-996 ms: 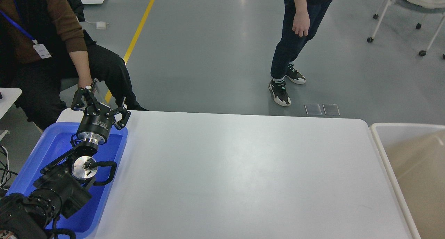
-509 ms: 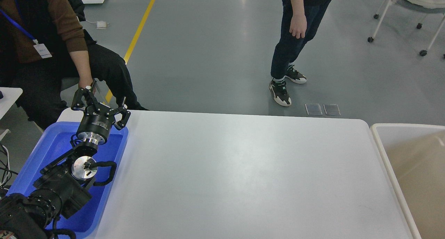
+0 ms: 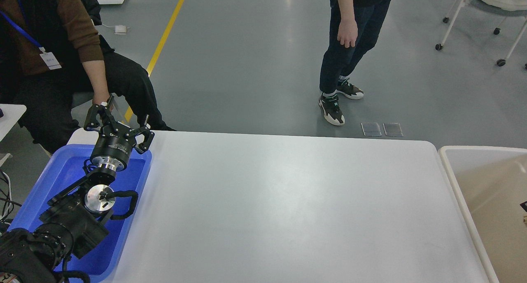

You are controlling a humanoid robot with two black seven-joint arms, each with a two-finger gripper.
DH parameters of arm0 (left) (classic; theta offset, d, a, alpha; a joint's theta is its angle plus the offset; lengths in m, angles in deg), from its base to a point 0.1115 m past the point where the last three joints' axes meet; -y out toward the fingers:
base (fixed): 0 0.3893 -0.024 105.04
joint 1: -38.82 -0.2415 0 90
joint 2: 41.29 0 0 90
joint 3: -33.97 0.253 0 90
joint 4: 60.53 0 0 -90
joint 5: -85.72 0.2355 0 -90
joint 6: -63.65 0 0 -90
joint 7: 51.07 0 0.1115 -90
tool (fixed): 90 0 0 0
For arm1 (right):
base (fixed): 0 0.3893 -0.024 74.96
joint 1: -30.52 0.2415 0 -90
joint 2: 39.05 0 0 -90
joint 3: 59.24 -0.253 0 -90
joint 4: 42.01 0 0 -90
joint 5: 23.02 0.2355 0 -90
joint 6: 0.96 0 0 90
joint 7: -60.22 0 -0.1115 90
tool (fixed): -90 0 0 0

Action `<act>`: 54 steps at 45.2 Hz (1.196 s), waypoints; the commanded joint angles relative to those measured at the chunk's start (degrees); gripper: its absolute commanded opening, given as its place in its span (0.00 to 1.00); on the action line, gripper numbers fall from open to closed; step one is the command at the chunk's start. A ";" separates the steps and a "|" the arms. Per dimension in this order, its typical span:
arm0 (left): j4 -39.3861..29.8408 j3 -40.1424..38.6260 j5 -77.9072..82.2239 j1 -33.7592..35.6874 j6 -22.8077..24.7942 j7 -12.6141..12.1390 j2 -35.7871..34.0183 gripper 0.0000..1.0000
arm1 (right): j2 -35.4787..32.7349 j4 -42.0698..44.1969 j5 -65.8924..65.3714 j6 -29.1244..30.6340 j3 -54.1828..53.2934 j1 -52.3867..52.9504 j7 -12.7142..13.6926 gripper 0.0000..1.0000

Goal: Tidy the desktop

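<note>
Your left gripper (image 3: 119,120) hangs over the blue tray's (image 3: 49,171) far end, fingers spread, holding nothing. The right gripper's tip just shows at the right edge, over the beige tub. The white tabletop (image 3: 288,200) lies bare ahead. Swing outward carelessly and you could strike the seated person (image 3: 53,60) just beyond.

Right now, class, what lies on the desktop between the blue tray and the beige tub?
Nothing: the head view shows the desktop bare from the blue tray on its left to the beige tub on its right.
</note>
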 commanded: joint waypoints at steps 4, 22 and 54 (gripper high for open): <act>0.00 0.00 0.00 -0.08 0.00 0.00 0.00 1.00 | 1.35 0.39 0.08 -0.97 -0.13 -0.58 0.27 0.10; 0.00 0.00 0.00 0.01 0.00 0.00 0.00 1.00 | 3.55 0.74 0.08 -9.58 -0.13 0.03 0.18 0.98; 0.00 0.00 0.00 0.01 0.00 0.00 0.00 1.00 | 4.43 0.39 0.17 -7.92 -6.79 10.57 -0.26 1.00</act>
